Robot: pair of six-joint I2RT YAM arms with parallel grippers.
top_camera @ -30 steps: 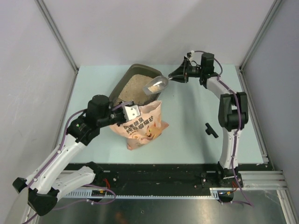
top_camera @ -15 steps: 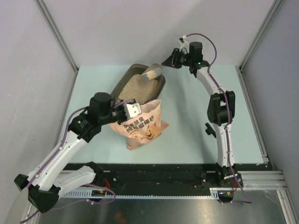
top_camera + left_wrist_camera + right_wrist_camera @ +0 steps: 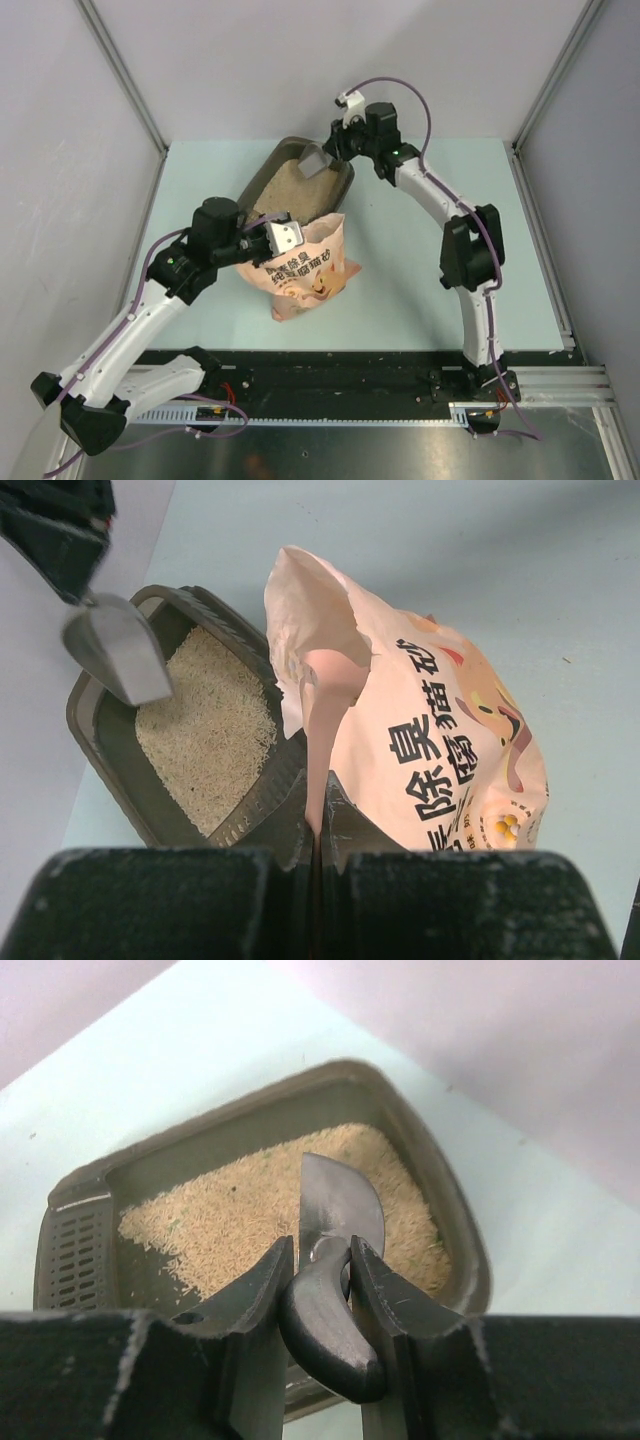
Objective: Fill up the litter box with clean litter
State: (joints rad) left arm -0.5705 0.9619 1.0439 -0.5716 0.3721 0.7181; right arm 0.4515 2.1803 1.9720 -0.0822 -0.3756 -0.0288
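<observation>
The dark litter box [image 3: 262, 175] lies at the back of the table with pale beige clean litter [image 3: 288, 190] spread inside it. My right gripper [image 3: 335, 150] is shut on the grey handle of a grey scoop [image 3: 314, 160], which hangs over the box's far end. In the right wrist view the scoop [image 3: 335, 1210] points down at the litter [image 3: 230, 1210]. My left gripper [image 3: 283, 237] is shut on the top edge of the pink bag [image 3: 305, 270], which stands against the box's near rim [image 3: 100, 750]. The left wrist view shows the bag [image 3: 440, 750] pinched between the jaws.
Grey enclosure walls stand on the left, right and back of the pale table [image 3: 420, 270]. The metal rail [image 3: 350, 370] with both arm bases runs along the near edge.
My right arm has swung left with the scoop, from right of the litter box to above its far end. The left gripper and the bag have stayed put.
</observation>
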